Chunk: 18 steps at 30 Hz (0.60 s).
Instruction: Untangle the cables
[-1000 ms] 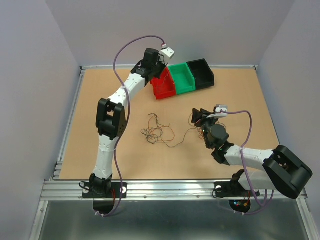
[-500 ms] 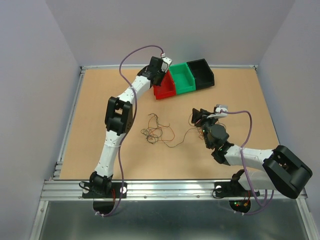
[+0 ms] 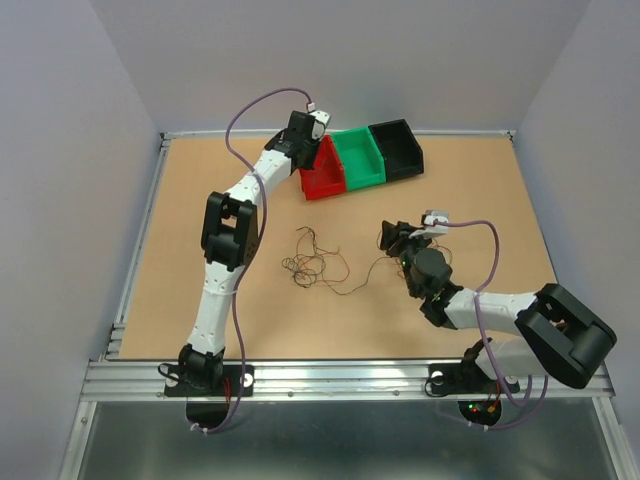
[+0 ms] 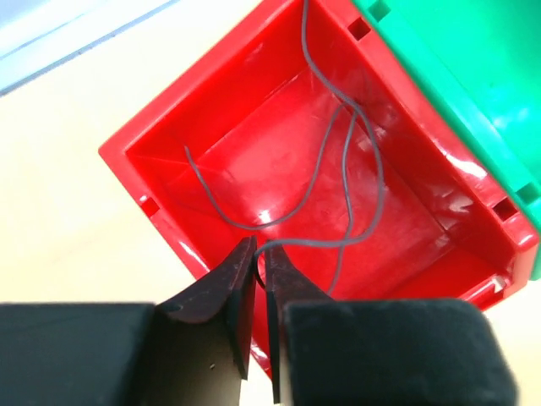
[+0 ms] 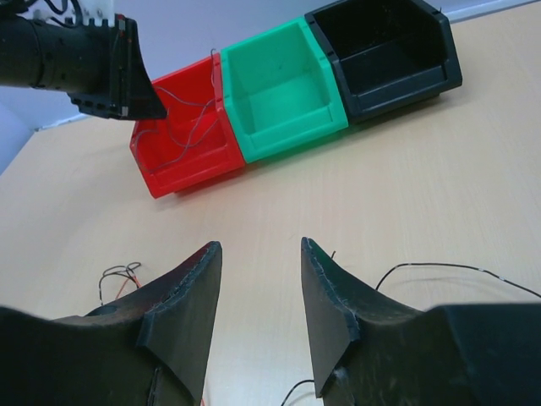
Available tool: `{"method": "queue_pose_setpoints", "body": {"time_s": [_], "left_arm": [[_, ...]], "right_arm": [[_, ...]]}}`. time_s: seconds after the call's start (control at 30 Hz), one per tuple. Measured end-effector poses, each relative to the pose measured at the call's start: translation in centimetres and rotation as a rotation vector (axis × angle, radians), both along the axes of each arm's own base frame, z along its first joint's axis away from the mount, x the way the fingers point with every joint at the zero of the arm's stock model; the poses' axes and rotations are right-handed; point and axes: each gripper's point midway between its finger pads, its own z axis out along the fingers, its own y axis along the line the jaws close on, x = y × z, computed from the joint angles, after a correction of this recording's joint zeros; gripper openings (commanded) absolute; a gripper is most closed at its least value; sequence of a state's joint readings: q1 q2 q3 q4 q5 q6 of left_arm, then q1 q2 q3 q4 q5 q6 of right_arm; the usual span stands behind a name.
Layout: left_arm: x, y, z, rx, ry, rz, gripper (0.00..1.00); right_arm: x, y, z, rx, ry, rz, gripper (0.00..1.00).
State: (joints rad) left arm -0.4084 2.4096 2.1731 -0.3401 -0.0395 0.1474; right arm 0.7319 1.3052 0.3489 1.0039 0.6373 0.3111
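Left wrist view: left gripper [image 4: 260,248] releases one wire [image 4: 313,244] in red bin [image 4: 182,106]; right gripper [image 5: 259,254] open, empty; clump [image 3: 310,263] left to sort.

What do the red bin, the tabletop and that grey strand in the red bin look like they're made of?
The red bin looks like glossy moulded plastic, given bright highlights on its floor. The tabletop looks like matt wood or fibreboard, tan with faint grain. The grey strand is probably thin plastic-coated wire, smooth, holding springy curves; any metal core is hidden.
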Motion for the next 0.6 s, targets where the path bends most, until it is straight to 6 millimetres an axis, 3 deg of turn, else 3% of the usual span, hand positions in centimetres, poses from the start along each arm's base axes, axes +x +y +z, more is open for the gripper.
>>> {"method": "queue_pose_setpoints", "body": {"time_s": [0.23, 0.6], "left_arm": [[0.0, -0.2, 0.2, -0.004, -0.004, -0.009, 0.53], [-0.1, -0.7, 1.6, -0.002, -0.031, -0.019, 0.62]], "right_arm": [[0.3, 0.5, -2.0, -0.041, 0.044, 0.013, 0.48], [0.5, 0.9, -1.6, -0.034, 0.037, 0.031, 0.48]]}}
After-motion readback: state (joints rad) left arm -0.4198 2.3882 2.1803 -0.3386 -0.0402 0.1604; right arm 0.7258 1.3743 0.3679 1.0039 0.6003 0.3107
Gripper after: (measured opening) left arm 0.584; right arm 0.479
